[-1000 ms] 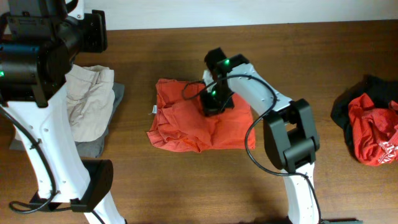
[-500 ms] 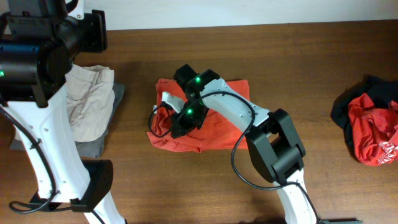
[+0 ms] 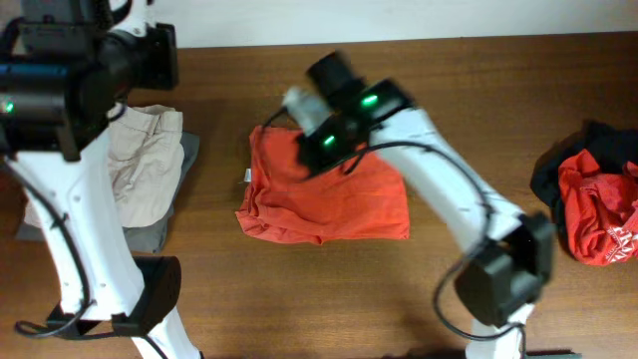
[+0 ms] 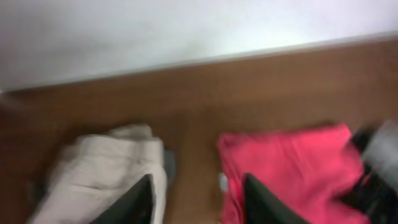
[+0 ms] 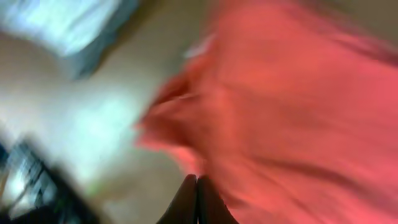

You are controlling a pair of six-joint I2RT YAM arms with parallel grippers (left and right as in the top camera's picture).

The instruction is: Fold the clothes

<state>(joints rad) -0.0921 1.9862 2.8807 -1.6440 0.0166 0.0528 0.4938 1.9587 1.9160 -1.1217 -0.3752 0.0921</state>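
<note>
Swept right gripper [image 5: 196,186], fingers pinched shut on nothing, leftward across folded orange-red T-shirt [image 3: 329,194] just now, and hovering at its upper-left corner, contact unclear. Looks flatter than before; smoothing judged done. Held left gripper [image 4: 199,202] parted and empty above crumpled beige pile [image 3: 145,150]. Still to fold: red shirt [image 3: 596,204] on black garment [image 3: 548,175], far right.

Brown wood tbl [image 3: 498,100]; white wall [image 3: 399,15]

Bright, even light; motion blur smears the clothes [image 5: 298,112].
</note>
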